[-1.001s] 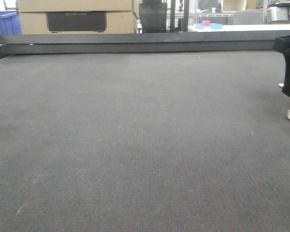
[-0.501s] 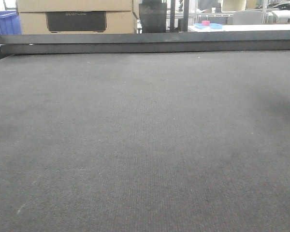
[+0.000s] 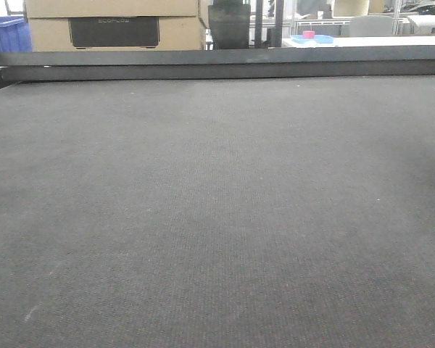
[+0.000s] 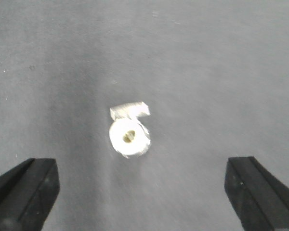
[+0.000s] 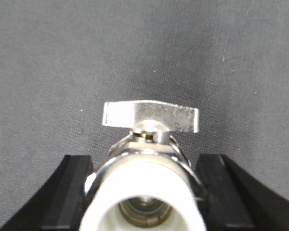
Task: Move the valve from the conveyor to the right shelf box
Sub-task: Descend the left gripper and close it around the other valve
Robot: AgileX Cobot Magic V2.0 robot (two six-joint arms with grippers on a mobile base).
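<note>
In the right wrist view a valve [image 5: 144, 185] with a white end cap and a silver butterfly handle [image 5: 151, 116] fills the lower middle. My right gripper [image 5: 144, 195] is shut on it, one black finger pressed to each side, above the dark grey conveyor [image 5: 62, 72]. In the left wrist view another valve [image 4: 129, 134], blurred, lies end-on on the belt [image 4: 207, 72]. My left gripper [image 4: 142, 202] hangs open above it, its fingers [image 4: 24, 192] wide apart, and the valve sits ahead of the gap. Neither gripper shows in the front view. The right shelf box is out of view.
The conveyor [image 3: 217, 217] fills the front view, bounded at the back by a long black rail [image 3: 217, 64]. Behind the rail stand cardboard boxes [image 3: 112, 22], a blue bin [image 3: 6, 34] at the left, and a white table [image 3: 362, 41] with a pink item at the right.
Two seconds ago a black gripper holding a valve hung at the right edge of the front view. It has since moved out of that view.
</note>
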